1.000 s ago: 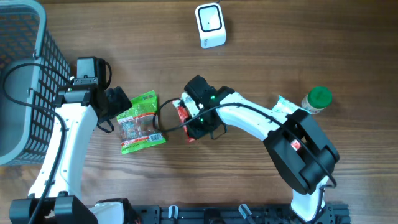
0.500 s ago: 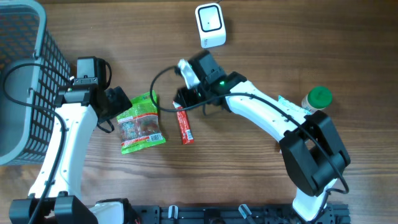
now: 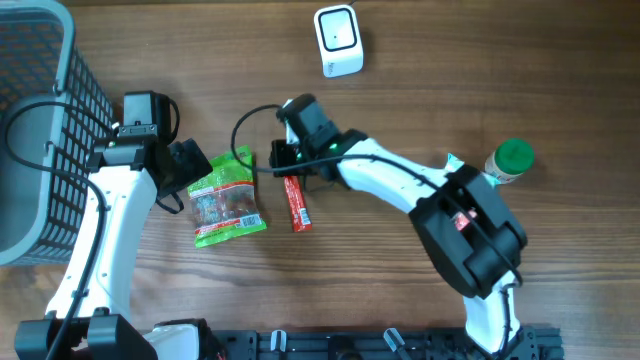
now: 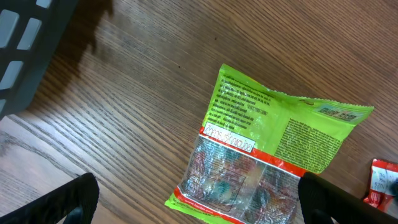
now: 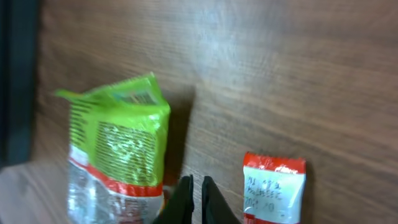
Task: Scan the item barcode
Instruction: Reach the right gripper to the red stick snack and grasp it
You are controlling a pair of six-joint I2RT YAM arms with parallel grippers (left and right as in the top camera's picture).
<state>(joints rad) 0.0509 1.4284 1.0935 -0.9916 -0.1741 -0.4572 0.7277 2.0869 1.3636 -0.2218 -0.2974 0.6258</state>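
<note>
A green and clear candy bag [image 3: 228,197] lies flat on the wooden table, printed side up. My left gripper [image 3: 186,178] hovers at its left edge, open. In the left wrist view the bag [image 4: 267,143] stretches between the wide-spread jaws of the left gripper [image 4: 205,205]. A small red and white packet [image 3: 297,202] lies just right of the bag. My right gripper [image 3: 284,160] hangs above the gap between them, shut on nothing. The right wrist view shows the right gripper [image 5: 196,200] between the bag [image 5: 118,143] and the packet [image 5: 273,186]. A white barcode scanner [image 3: 338,40] stands at the far edge.
A grey mesh basket [image 3: 40,130] takes up the far left side. A bottle with a green cap [image 3: 511,160] stands at the right, next to the right arm's elbow. A black cable loops from the right wrist over the table near the bag.
The right gripper lifted off the red packet, leaving it on the table, swung toward the far side and then left, and its jaws came together. The left arm has not moved.
</note>
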